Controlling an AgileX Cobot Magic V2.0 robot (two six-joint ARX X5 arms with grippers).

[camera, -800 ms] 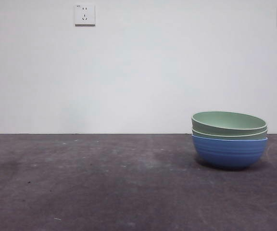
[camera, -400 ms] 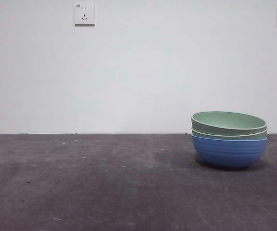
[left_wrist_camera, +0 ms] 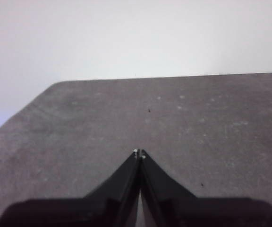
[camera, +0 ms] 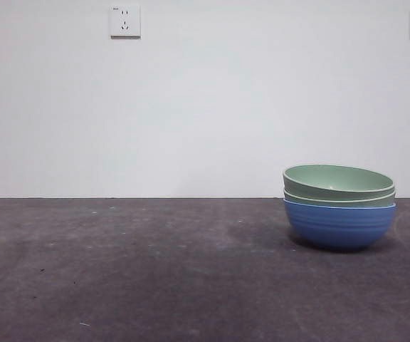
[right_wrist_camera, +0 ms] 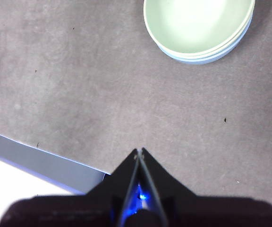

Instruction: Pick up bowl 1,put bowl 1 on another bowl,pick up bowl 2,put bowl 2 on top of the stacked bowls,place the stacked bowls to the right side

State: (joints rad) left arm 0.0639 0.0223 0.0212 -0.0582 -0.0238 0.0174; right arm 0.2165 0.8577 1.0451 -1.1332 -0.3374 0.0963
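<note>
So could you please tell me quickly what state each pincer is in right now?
Left pincer: shut, holding nothing, above bare table.
Right pincer: shut, holding nothing, clear of the stacked bowls.

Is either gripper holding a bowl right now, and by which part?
No. The left gripper and right gripper are both shut on nothing; the stacked bowls sit free.

Front view: no visible change vs earlier frames. The stacked bowls (camera: 339,206) sit at the same spot, lower right of frame, two green ones nested in the blue one, same tilt. No arm comes into or leaves the frame. Brightness and shadows look the same too. Wrist views have no earlier frames to compare, so can't tell any change there.
</note>
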